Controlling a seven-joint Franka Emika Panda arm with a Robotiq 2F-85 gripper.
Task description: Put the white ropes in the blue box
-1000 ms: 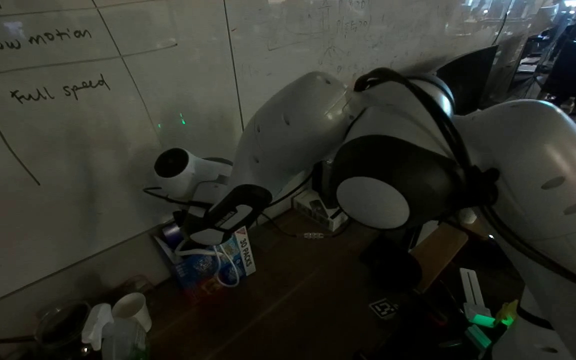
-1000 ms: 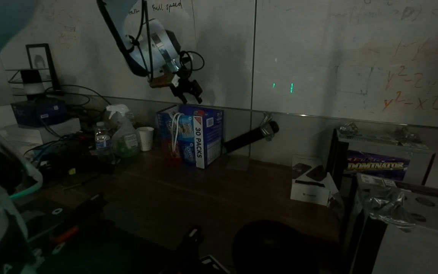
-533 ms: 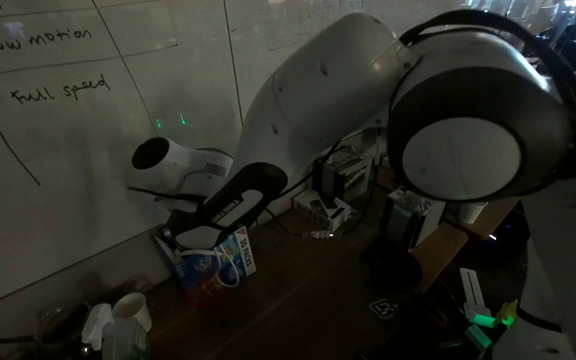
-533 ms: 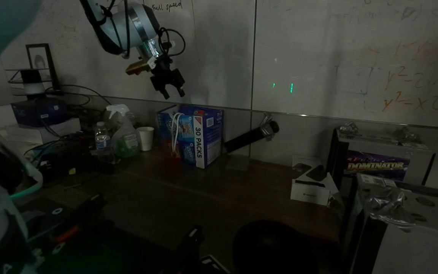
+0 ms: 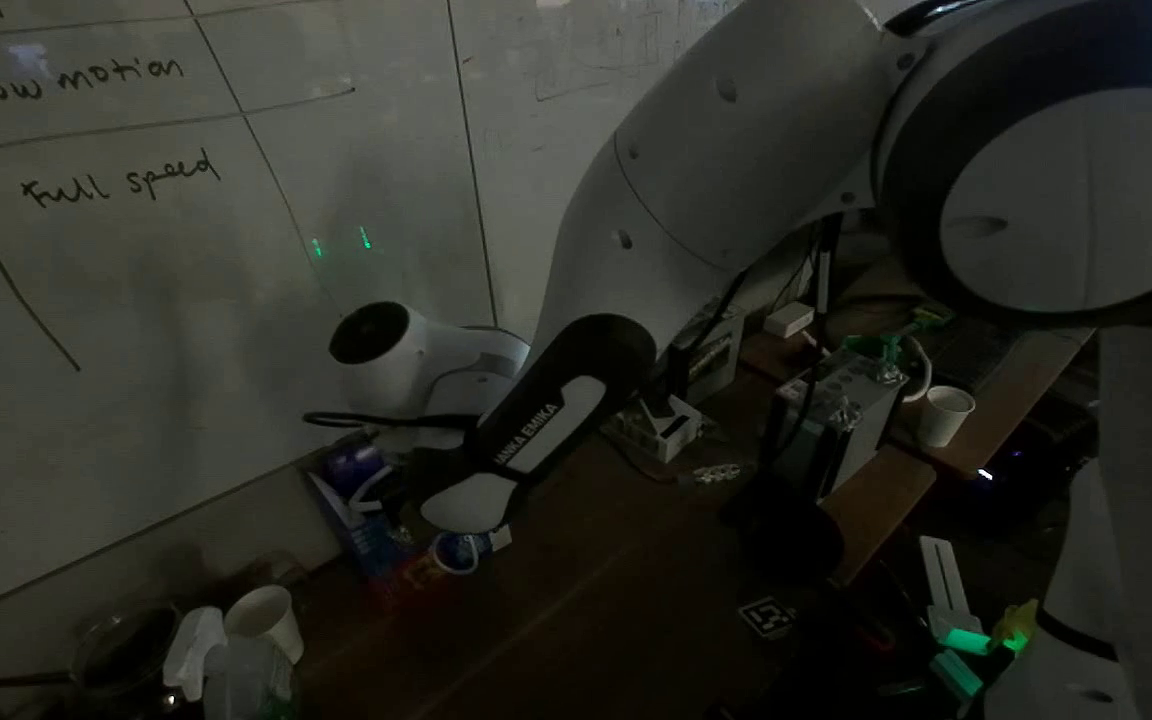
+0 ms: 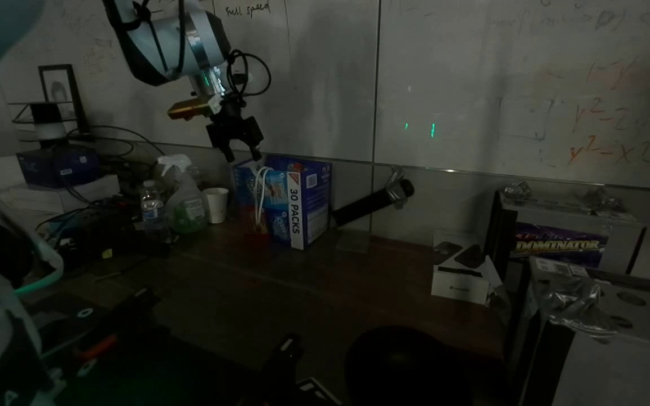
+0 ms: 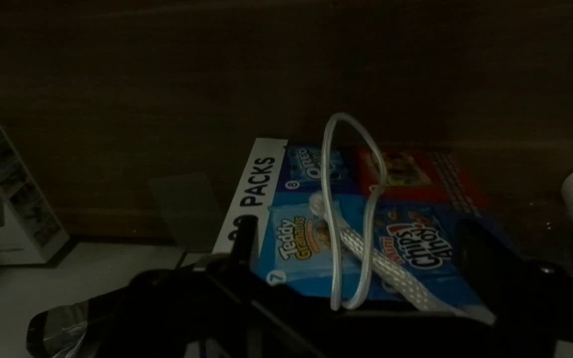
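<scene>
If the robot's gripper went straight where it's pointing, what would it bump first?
Probably the white ropes draped over the blue box: in the wrist view they show between the open jaws of the gripper. The depth is hard to judge, though, so it might touch the box's top edge first.

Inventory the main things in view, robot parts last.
flat whiteboard: 1, white, background
wooden table: 1, brown, below whiteboard
rectangular cardboard box: 1, blue, on table
looped braided ropes: count unclear, white, at blue box's front
cylindrical tube: 1, black, beside blue box
low printed carton: 1, white, on table
bulky rectangular cases: 2, grey, near carton
paper cups: 2, white, one by blue box, one by cases
plastic spray bottle: 1, clear, near cup
jointed arm: 1, white and black, both exterior views
two-finger gripper: 1, black, open near blue box
</scene>
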